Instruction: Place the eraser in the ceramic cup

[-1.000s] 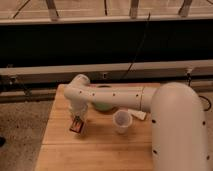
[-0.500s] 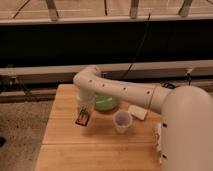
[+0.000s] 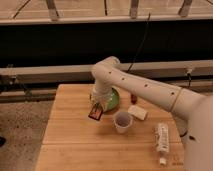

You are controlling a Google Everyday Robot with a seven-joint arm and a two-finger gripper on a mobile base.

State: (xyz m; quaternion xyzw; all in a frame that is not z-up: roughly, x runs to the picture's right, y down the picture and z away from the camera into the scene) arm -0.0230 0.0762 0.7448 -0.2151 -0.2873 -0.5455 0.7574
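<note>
The eraser [image 3: 95, 112], a small dark block with orange-red markings, hangs tilted in my gripper [image 3: 97, 106] above the wooden table [image 3: 70, 135]. The gripper is shut on it, at the end of my white arm [image 3: 135, 85]. The white ceramic cup [image 3: 122, 121] stands upright on the table just right of and slightly below the eraser, a short gap away. The cup looks empty.
A green bowl [image 3: 111, 99] sits behind the gripper, partly hidden by the arm. A pale cream block [image 3: 137, 112] lies right of the cup. A white bottle [image 3: 161, 138] lies at the right. A small red-brown object [image 3: 133, 98] stands behind the cream block.
The gripper has carried the eraser right and up, toward the cup. The arm has swung to the right.
</note>
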